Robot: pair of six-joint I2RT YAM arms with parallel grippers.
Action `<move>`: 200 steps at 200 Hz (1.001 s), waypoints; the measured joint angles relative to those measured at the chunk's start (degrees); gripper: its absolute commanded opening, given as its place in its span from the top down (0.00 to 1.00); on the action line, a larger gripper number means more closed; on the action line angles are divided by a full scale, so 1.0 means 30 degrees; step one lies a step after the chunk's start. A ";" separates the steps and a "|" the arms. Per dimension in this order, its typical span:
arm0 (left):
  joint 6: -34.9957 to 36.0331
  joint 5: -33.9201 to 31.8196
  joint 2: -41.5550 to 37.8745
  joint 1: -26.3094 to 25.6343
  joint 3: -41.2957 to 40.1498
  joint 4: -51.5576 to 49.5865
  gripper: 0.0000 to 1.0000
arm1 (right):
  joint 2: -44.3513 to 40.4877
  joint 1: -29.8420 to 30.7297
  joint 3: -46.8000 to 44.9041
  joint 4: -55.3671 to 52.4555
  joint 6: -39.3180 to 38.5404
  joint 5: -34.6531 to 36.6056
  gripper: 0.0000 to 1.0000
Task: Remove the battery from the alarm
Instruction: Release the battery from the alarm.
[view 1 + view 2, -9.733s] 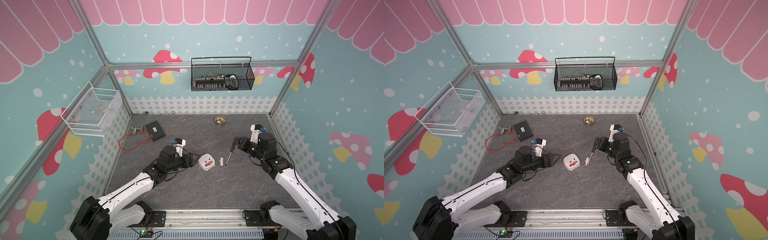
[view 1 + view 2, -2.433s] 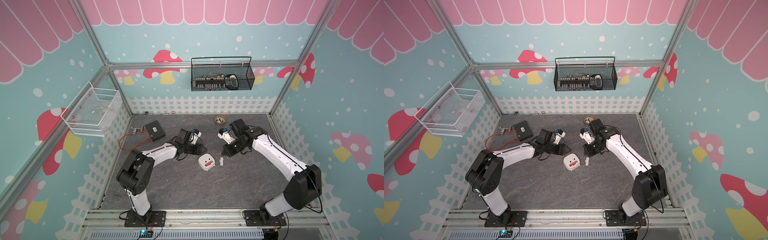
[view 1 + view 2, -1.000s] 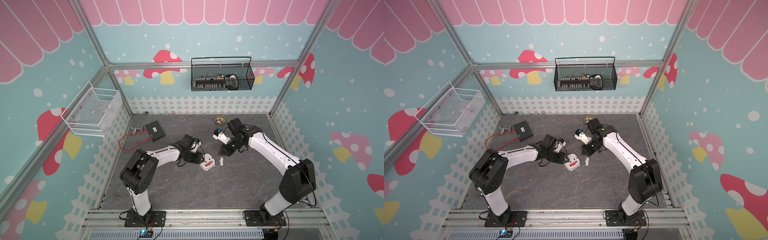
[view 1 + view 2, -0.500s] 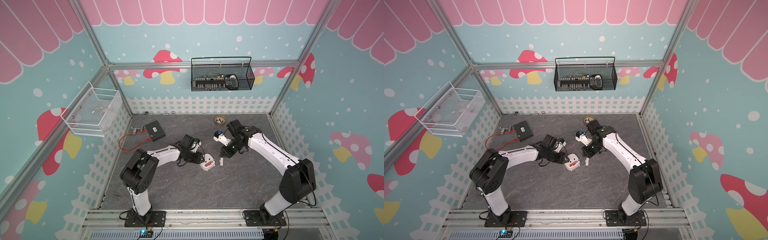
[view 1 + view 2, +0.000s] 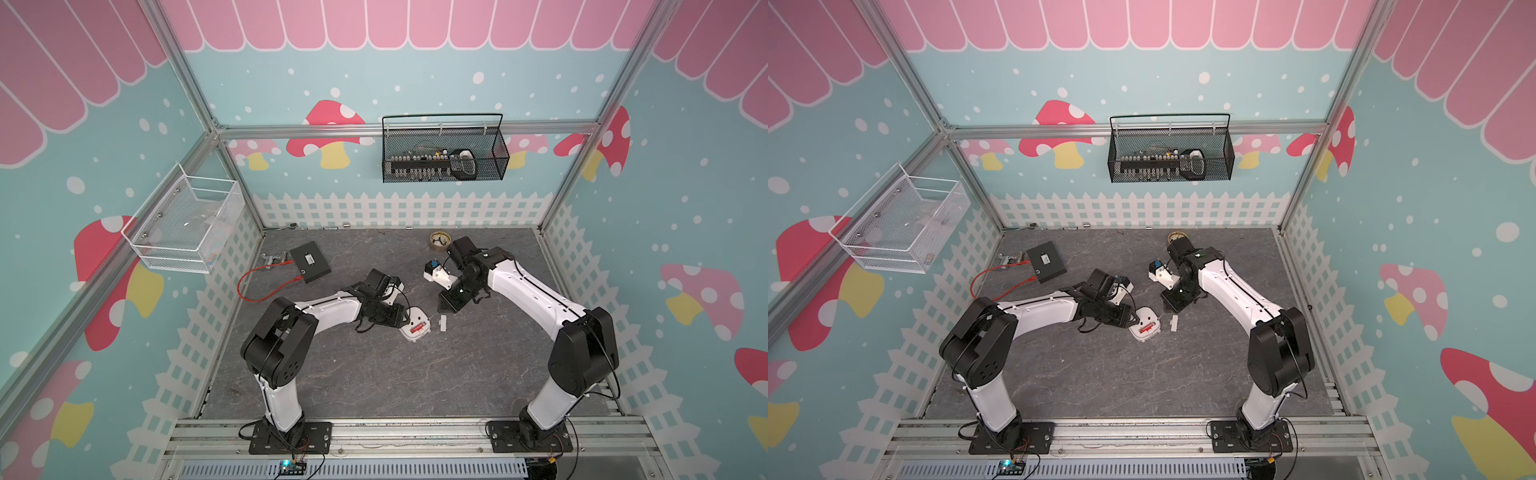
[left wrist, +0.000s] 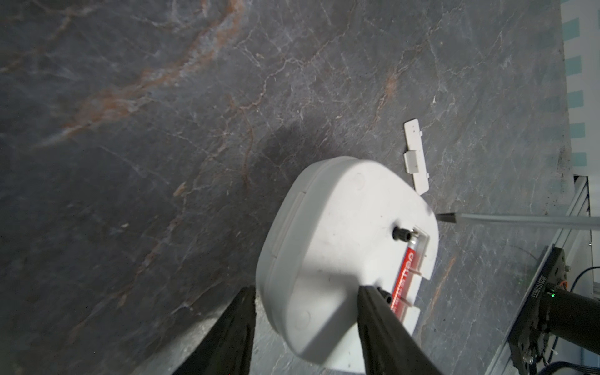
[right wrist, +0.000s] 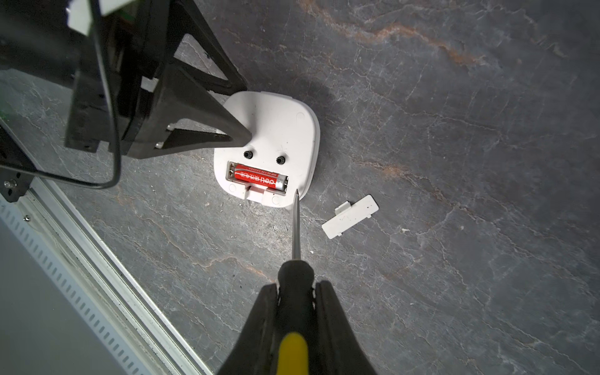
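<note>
The alarm lies back-up on the worktop. Its recess is uncovered, and the battery is seated there along the alarm's near edge. The small white cover plate lies just beside the alarm on the right arm's side, not touching it.

The left claw straddles the alarm's far corner with its jaws about half apart. One finger is over the back and the other runs along the rim. I cannot tell whether they actually pinch the alarm.

The right claw hangs beyond the alarm, clamped narrow around the handle of the screwdriver. The blade tip hovers just off the alarm's rim, close to the battery's silvery end and outside the recess.

Farther from the alarm, well apart, sit a flat black box and a round brass-coloured dial.

The risks, as I judge them:
- If the left claw's hold is loose, prying will likely slide or tip the alarm instead of lifting the cell.
- A steep or off-line tip may skid off the smooth wrap or gouge the recess wall.
- A sudden release may send the battery rolling across the worktop.
</note>
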 measured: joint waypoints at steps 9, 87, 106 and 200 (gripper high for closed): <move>0.0007 0.0000 0.0015 -0.0015 0.0022 -0.0007 0.49 | 0.0029 0.0000 0.0131 -0.0036 -0.0036 0.0036 1.00; 0.0080 -0.0095 0.0044 -0.0087 0.0138 -0.0102 0.50 | 0.0248 0.0488 0.0211 -0.0138 -0.0364 0.0058 1.00; 0.0080 -0.0087 0.0058 -0.0087 0.0146 -0.0102 0.50 | 0.0262 0.0605 0.0211 -0.0146 -0.0415 0.0022 1.00; 0.0138 -0.0124 0.0073 -0.0109 0.0182 -0.0117 0.51 | 0.0801 0.0838 0.0233 -0.0211 -0.0546 0.0408 1.00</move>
